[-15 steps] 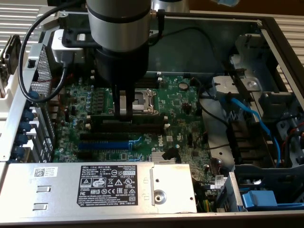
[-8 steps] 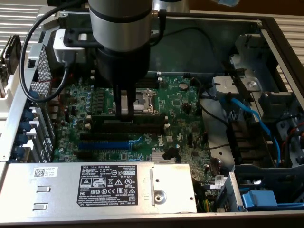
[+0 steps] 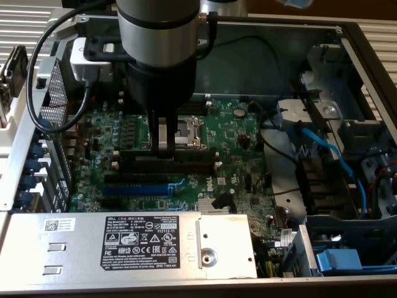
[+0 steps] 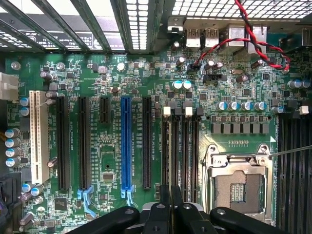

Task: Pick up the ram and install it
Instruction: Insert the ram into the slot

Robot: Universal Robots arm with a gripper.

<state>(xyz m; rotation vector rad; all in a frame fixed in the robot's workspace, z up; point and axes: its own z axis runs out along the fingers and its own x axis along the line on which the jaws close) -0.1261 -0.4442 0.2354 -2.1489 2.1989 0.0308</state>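
Motherboard [image 3: 236, 143], gripper [image 3: 165, 151] pinching ram [image 3: 189, 153] (edge-on), above slots [image 3: 186, 166]

Inside the open computer case [image 3: 347, 37], the motherboard [image 3: 236, 136] lay flat, with the power supply [image 3: 124, 242] along the case's near edge and the drive cage [image 3: 316, 186] at the exterior view's right. The gripper [image 3: 165, 151] hung over the memory slots [image 4: 186, 151] beside the processor socket [image 4: 239, 180], the ram [image 4: 170, 202] between its jaws.

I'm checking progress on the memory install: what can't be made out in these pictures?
- Exterior view: whether the dark-green ram stick is seated; the black claw and grey arm cover the middle of the long black memory slots.
- Wrist view: one end of those slots, behind the claw.
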